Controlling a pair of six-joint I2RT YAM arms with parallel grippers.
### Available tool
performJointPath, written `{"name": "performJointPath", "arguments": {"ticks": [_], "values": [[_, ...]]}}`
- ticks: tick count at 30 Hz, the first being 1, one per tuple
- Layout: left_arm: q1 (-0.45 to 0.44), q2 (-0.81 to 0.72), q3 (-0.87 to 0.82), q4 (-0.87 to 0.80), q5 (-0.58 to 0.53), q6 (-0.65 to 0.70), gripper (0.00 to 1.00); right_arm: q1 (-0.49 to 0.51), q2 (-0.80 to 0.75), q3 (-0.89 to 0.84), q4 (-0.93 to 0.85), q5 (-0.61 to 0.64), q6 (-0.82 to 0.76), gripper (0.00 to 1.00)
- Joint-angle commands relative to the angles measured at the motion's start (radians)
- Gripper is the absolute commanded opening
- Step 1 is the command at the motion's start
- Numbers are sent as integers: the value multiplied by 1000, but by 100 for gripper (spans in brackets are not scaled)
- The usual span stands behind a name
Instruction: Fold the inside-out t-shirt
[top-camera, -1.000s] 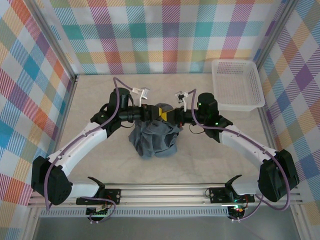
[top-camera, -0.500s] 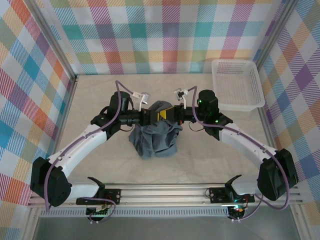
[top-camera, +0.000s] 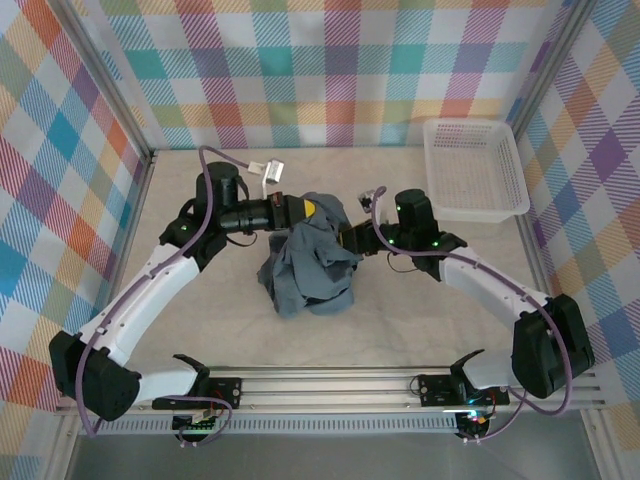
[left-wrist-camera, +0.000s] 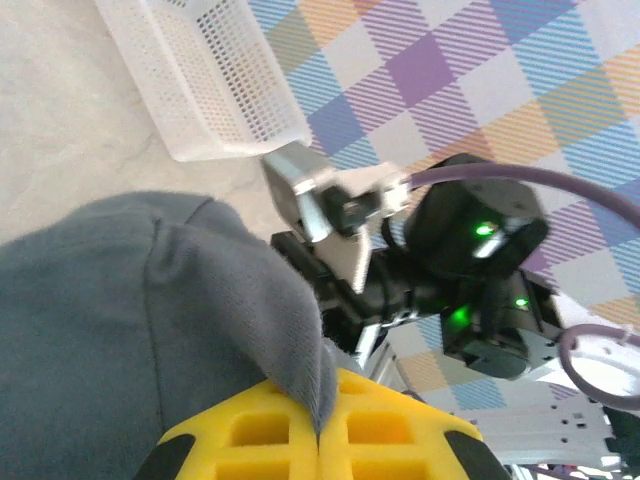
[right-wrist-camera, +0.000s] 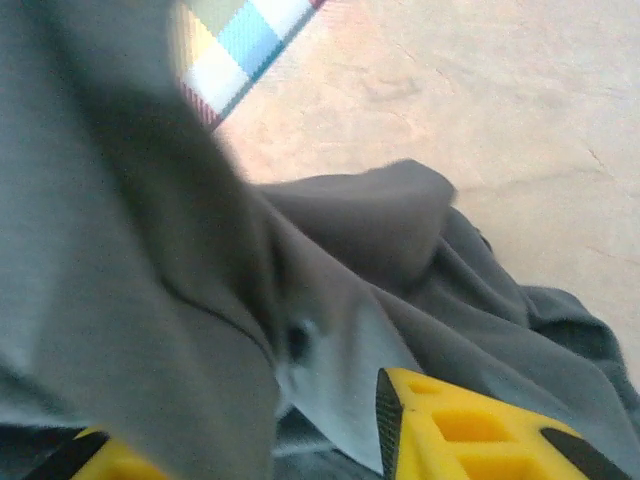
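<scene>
Inside-out t-shirt (top-camera: 310, 268): bunched on desk (top-camera: 420, 300), left of white basket (top-camera: 475, 170). Left claw (left-wrist-camera: 318, 420): closed, pinching fabric. Right claw (top-camera: 348, 240): fingers spread, fabric draped between.

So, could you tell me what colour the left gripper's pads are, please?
Bright yellow; the left wrist view shows those pads best, pinching the grey t-shirt.

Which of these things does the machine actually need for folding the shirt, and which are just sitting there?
In the job:
- dark slate-grey soft fabric t-shirt, bunched in a heap
- left arm's yellow fingers, pinching its cloth
- right arm's yellow fingers, spread apart among its folds

Just lying about:
- white plastic mesh basket, far right corner, nothing in it
</scene>
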Motion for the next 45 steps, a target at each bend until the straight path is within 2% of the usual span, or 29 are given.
{"name": "performJointPath", "arguments": {"ticks": [1, 3, 6, 8, 11, 14, 18, 22, 26, 28, 31, 33, 35, 37, 41, 43, 45], "values": [[10, -25, 18, 36, 35, -19, 0, -4, -110, -39, -18, 91, -2, 40], [10, -16, 0, 67, 35, -31, 0, 19, -200, -119, 77, 152, 14, 44], [8, -7, 0, 74, 30, -20, 0, 112, -312, -175, 141, 293, -85, 47], [8, -4, -2, 74, 26, -5, 0, 150, -347, -168, 171, 332, -98, 48], [8, 7, 5, 64, 22, 18, 0, 177, -341, -119, 192, 348, -27, 46], [7, 19, 8, 43, 2, 30, 0, 205, -276, -6, 82, 363, 100, 42], [5, 26, 4, 58, -6, 26, 0, 208, -186, 73, -4, 322, 284, 38], [5, 28, 6, 44, -13, 38, 0, 208, -161, 115, -64, 360, 313, 43], [5, 27, 9, 37, -16, 47, 0, 181, -206, 135, -196, 479, 342, 44], [5, 29, 14, 30, -17, 54, 0, 162, -227, 163, -260, 457, 345, 46], [6, 36, 23, 19, -13, 63, 0, 162, -239, 196, -305, 318, 374, 43], [5, 39, 29, 15, -10, 64, 0, 164, -228, 191, -327, 223, 467, 38], [6, 40, 27, 18, -13, 64, 0, 164, -210, 174, -317, 179, 580, 36], [5, 40, 24, 25, -12, 57, 0, 164, -188, 173, -294, 167, 662, 38], [5, 42, 16, 48, -10, 36, 0, 163, -136, 180, -237, 213, 743, 52], [5, 43, 16, 50, -8, 34, 0, 162, -105, 184, -215, 234, 740, 54], [5, 38, 16, 49, -6, 34, 0, 158, -68, 193, -162, 235, 732, 51]]}}
